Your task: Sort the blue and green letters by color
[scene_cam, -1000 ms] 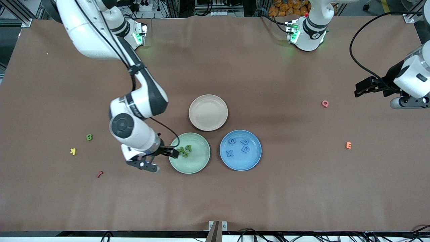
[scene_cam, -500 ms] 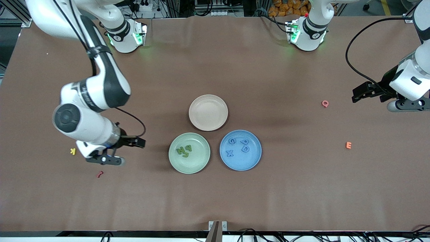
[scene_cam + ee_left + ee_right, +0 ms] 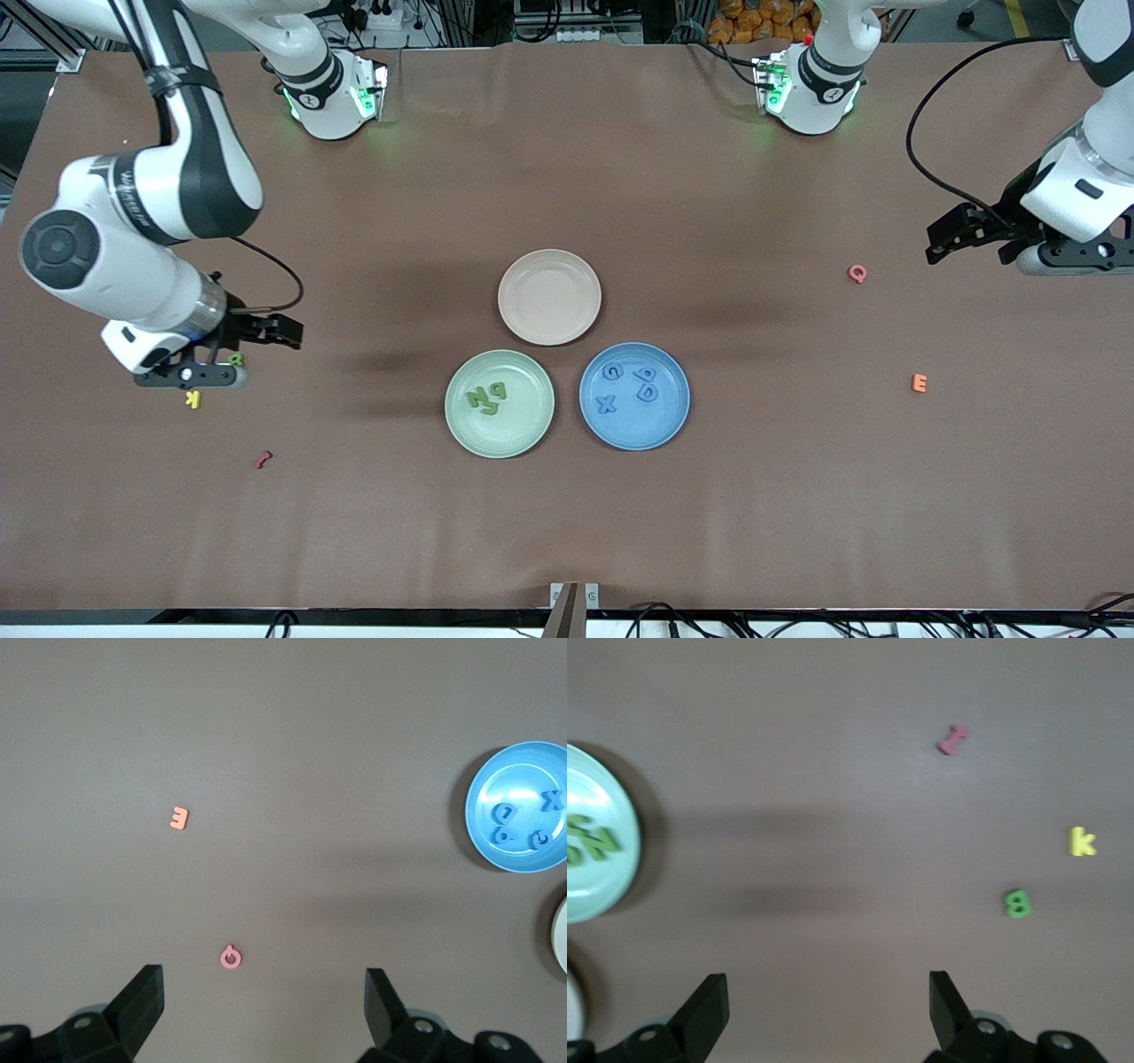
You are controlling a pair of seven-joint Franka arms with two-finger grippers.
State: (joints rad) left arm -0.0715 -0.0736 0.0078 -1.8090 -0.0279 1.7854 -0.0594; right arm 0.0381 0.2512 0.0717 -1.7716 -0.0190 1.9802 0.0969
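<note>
Hovering at the right arm's end of the brown surface (image 3: 567, 532): right gripper (image 3: 266, 341), fingers (image 3: 709, 1005) released and empty, over the small green foam letter B (image 3: 1018, 903) (yellow K (image 3: 192, 399) just beside it). Lying in the pale green round plate (image 3: 532, 430): three more green letters (image 3: 486, 398). Resting in the blue plate (image 3: 664, 425): four light blue letters (image 3: 631, 385). Waiting near the pink Q (image 3: 857, 273): left gripper (image 3: 952, 232), fingers (image 3: 146, 997) spread, holding nothing.

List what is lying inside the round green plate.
Three green letters lie bunched inside the green plate: an N, a p and a third piece lying uncovered beside them, though which letter it is cannot be read. The rest of the plate is bare.
</note>
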